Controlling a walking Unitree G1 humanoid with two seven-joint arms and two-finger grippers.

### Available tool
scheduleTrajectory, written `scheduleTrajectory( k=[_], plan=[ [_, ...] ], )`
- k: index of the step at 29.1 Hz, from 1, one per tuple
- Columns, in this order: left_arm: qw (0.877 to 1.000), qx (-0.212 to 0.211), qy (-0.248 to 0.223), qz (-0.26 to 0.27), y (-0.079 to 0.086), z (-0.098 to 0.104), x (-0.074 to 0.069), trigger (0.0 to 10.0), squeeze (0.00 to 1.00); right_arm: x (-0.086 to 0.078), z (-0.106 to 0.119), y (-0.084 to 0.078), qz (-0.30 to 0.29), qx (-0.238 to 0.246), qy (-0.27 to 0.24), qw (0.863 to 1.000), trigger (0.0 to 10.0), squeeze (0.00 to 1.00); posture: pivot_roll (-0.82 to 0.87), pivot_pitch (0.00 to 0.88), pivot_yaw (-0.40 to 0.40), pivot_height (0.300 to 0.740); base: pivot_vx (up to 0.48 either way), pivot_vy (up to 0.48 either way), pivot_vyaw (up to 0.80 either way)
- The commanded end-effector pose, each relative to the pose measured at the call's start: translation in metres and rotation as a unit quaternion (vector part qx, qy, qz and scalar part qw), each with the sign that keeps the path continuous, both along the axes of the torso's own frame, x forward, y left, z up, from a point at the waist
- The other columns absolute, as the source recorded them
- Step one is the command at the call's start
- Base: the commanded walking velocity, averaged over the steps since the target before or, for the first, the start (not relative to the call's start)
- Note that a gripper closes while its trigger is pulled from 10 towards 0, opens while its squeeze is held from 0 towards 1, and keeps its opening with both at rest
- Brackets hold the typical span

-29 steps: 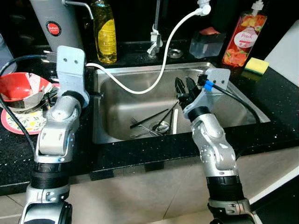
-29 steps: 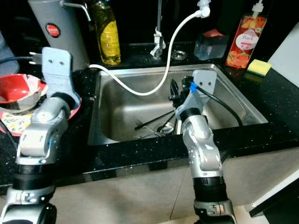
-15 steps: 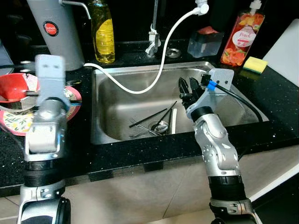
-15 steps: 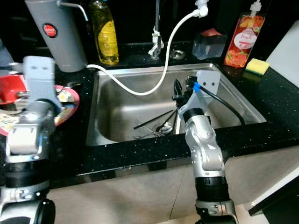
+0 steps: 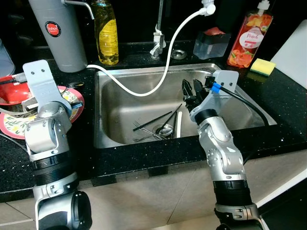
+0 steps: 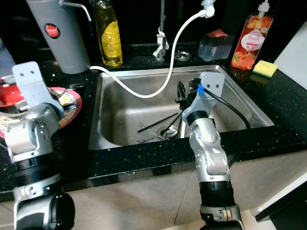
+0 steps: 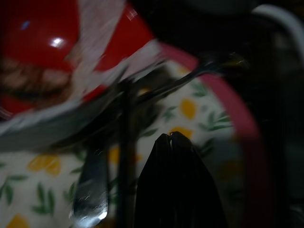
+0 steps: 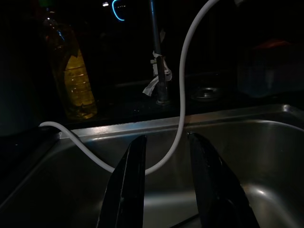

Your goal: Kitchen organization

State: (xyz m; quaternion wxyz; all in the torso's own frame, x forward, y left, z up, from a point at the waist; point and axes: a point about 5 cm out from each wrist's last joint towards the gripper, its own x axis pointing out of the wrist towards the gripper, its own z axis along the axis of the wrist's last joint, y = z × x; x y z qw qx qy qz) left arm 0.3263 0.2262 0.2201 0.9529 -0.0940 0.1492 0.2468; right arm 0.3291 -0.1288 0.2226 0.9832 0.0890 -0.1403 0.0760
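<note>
The sink (image 5: 115,96) at the centre is brushed metal, dull-shiny; the counter (image 5: 288,100) around it is glossy black stone with speckles; the hose (image 5: 168,62) looks smooth white plastic; the sponge (image 5: 263,67), upper right, looks soft and matt.

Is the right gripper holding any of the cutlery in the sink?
No. The right gripper is open with nothing between its fingers, above the cutlery in the sink.
</note>
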Motion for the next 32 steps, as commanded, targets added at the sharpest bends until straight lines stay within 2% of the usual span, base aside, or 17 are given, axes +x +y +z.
scheduleTrajectory(
  k=[1,4,9,14,17,19,20,21,22,32],
  plan=[
    [0.999,-0.011,0.019,0.023,0.003,-0.005,-0.001,10.0,0.00,0.000,-0.001,-0.002,-0.006,0.001,0.001,1.000,10.0,0.00,0.07,0.000,-0.013,0.740,0.000,0.000,0.00],
    [0.999,-0.001,0.021,0.048,0.010,-0.005,-0.003,10.0,0.00,0.000,-0.001,-0.001,-0.002,0.001,0.001,1.000,10.0,0.00,0.07,0.000,-0.013,0.740,0.000,0.000,0.00],
    [0.998,0.024,0.027,0.061,0.015,-0.004,-0.003,10.0,0.00,0.001,-0.002,-0.002,-0.006,0.004,0.002,1.000,10.0,0.00,0.07,0.000,-0.013,0.740,0.000,0.000,0.00],
    [0.998,0.008,0.036,0.051,0.011,-0.010,-0.004,10.0,0.00,0.001,-0.001,0.001,0.001,0.004,0.001,1.000,10.0,0.00,0.08,0.000,-0.012,0.740,0.000,0.000,0.00],
    [0.997,0.033,0.037,0.055,0.013,-0.009,-0.005,10.0,0.00,0.001,-0.001,0.000,-0.002,0.006,0.001,1.000,10.0,0.00,0.08,0.000,-0.012,0.740,0.000,0.000,0.00],
    [0.995,0.078,0.027,0.050,0.014,-0.003,-0.004,10.0,0.00,0.001,-0.002,0.001,0.000,0.006,0.002,1.000,10.0,0.00,0.08,0.000,-0.018,0.740,0.000,0.000,0.00],
    [0.995,0.078,0.027,0.050,0.014,-0.003,-0.004,10.0,0.00,0.001,-0.002,0.001,0.000,0.006,0.002,1.000,10.0,0.00,0.08,0.000,-0.018,0.740,0.000,0.000,0.00],
    [0.994,0.094,0.025,0.049,0.015,-0.001,-0.005,10.0,0.11,0.001,-0.002,0.002,0.003,0.006,0.002,1.000,10.0,0.00,0.08,0.000,-0.018,0.740,0.000,0.000,0.00],
    [0.994,0.097,0.023,0.050,0.016,0.000,-0.005,10.0,1.00,0.001,-0.002,0.003,0.005,0.005,0.002,1.000,10.0,0.00,0.09,0.000,-0.013,0.740,0.000,0.000,0.00],
    [0.995,0.092,0.018,0.044,0.013,0.003,-0.004,10.0,1.00,0.001,-0.002,0.004,0.006,0.007,0.002,1.000,10.0,0.00,0.09,0.000,-0.016,0.740,0.000,0.000,0.00]
  ],
)
